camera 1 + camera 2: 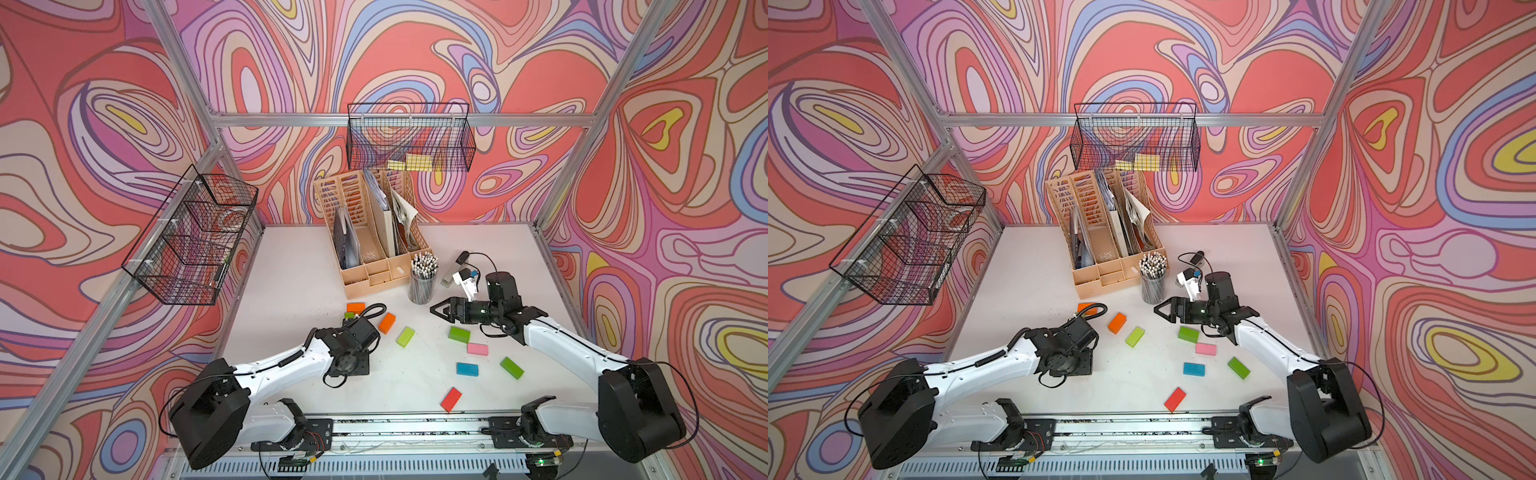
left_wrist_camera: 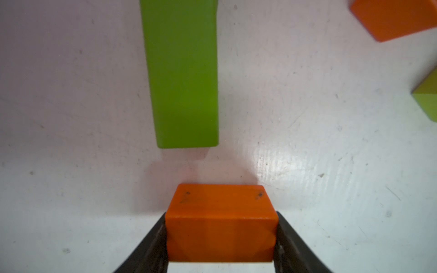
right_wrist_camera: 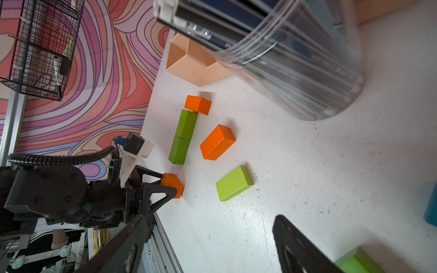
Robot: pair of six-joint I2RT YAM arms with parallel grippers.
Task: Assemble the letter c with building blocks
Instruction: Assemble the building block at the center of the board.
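Table (image 2: 307, 165): white, painted-looking top, semi-gloss with a glare patch, fine scratches and dark specks.
Orange block (image 2: 221, 222): smooth satin paint, a few dark scuffs on the upper face.
Green block (image 2: 182, 71): same satin finish, unmarked.
Left gripper (image 2: 221, 216) fingers (image 2: 146, 245): black, matt, slightly grainy.
Cup (image 3: 295, 71): clear glossy plastic, ribbed wall.
Organizer (image 1: 345, 195): beige plastic, matt.
Baskets (image 1: 409, 141): thin black wire mesh.
Frame (image 1: 291, 119): bare silvery metal, dull sheen.
Arm shells (image 1: 286, 365): smooth white plastic.
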